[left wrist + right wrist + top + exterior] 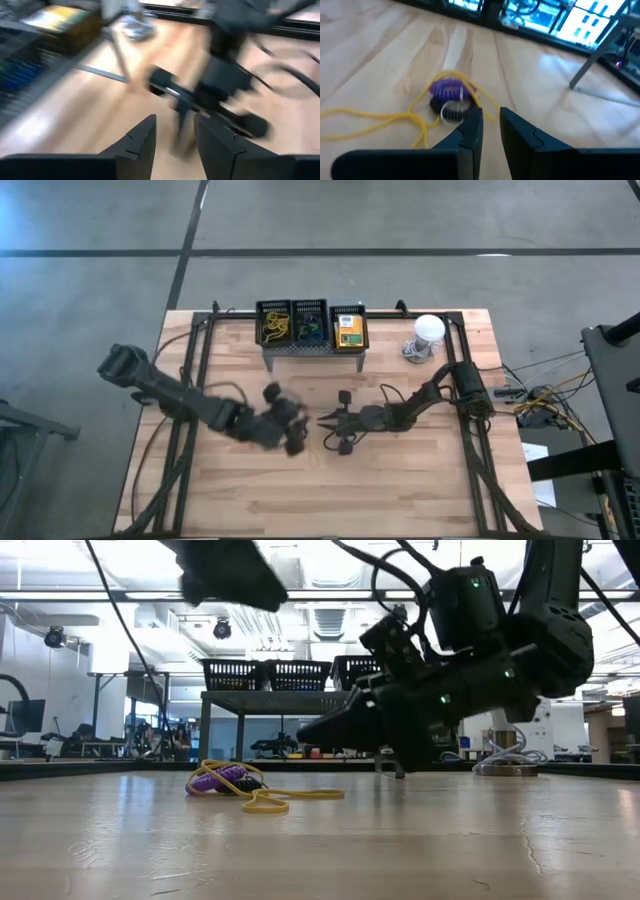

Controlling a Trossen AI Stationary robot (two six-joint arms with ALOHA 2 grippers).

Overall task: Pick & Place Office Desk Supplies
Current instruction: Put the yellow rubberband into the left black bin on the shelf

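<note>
A small heap of rubber bands (451, 96) lies on the wooden table: a purple coil, a black coil and loose yellow loops (262, 798). My right gripper (491, 112) hovers just short of the heap, open by a narrow gap and holding nothing; in the low view it (305, 730) hangs above the table, right of the heap. My left gripper (175, 120) is open and empty, at the table's middle (292, 430), facing the right arm. A yellow-and-green box (349, 328) lies in the right bin of the grey stand.
The grey perforated stand (310, 350) with three black bins sits at the far middle; its left bin holds yellow bands (273, 328), its middle bin blue and green ones. A white dome with a cable (428, 330) rests far right. Black rails frame the table.
</note>
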